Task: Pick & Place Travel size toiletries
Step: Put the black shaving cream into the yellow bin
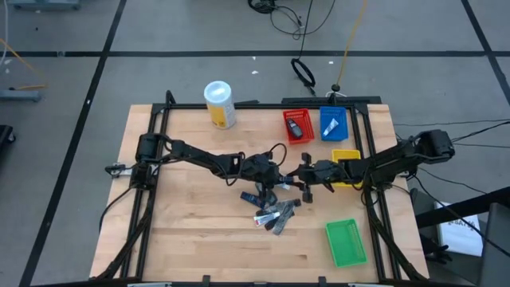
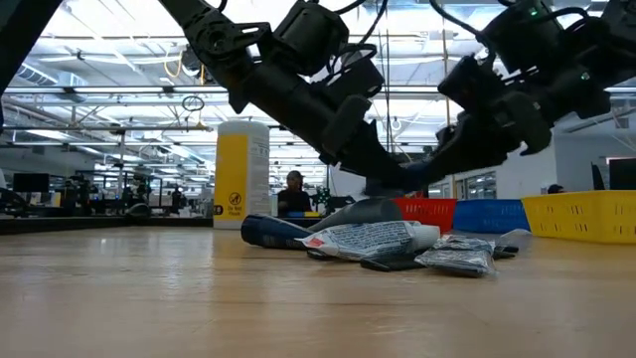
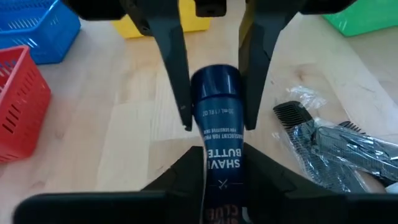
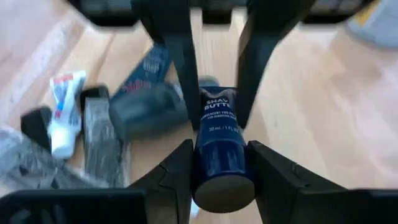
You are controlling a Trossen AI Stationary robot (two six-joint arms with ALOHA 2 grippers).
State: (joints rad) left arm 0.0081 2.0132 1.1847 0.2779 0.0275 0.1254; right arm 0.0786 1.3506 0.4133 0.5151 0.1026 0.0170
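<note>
A dark blue shave-butter tube (image 3: 214, 106) (image 4: 219, 134) sits between both grippers above the table's middle. My left gripper (image 3: 224, 158) (image 1: 280, 180) comes from the left and is shut on its printed half. My right gripper (image 4: 221, 155) (image 1: 301, 177) comes from the right and is shut on its cap half. Below and nearer lies the pile of toiletries (image 1: 275, 214) (image 2: 393, 242): a white tube (image 4: 61, 115), black sachets, a bagged comb (image 3: 339, 146) and another dark blue tube (image 2: 268, 231), all flat on the wood. My left gripper pinches the tube's printed body (image 3: 219, 171), away from the cap, between its two fingers. It comes slanting down from the table's left, fingers lying along the tube. The tube is lifted clear, about level. My right gripper pinches the cap end (image 4: 222, 180) between its two fingers (image 3: 180, 93). It comes slanting down from the table's right, fingers along the tube and pointing at my left gripper.
At the far edge stand a tall white canister with a yellow label (image 1: 219, 104), a red bin (image 1: 297, 125) and a blue bin (image 1: 334, 121), each holding an item. The yellow bin (image 1: 347, 163) is under the right arm; the green bin (image 1: 346, 241) is near right.
</note>
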